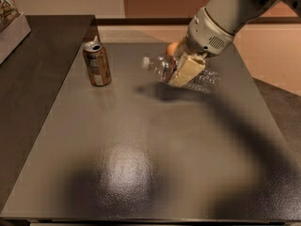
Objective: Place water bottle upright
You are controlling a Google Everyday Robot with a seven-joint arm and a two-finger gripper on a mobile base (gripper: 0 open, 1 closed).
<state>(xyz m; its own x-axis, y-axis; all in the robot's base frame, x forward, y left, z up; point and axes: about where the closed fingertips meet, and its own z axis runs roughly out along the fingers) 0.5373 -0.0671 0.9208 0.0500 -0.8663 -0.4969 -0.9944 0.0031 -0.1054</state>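
Note:
The water bottle [162,66] is a small clear crinkled bottle with a white cap pointing left. It is tilted in the air, cap end higher, a little above the dark table [141,145], at the back right. My gripper [184,69] is shut on the water bottle around its middle, with a tan finger [187,71] across the front of it. The bottle's base end [207,80] sticks out to the right of the finger. The bottle's shadow lies on the table just below it.
A brown-gold drink can [97,63], opened, stands upright at the back left of the table. An orange round object [173,48] shows partly behind the gripper. A box [10,25] sits on the darker counter at the far left.

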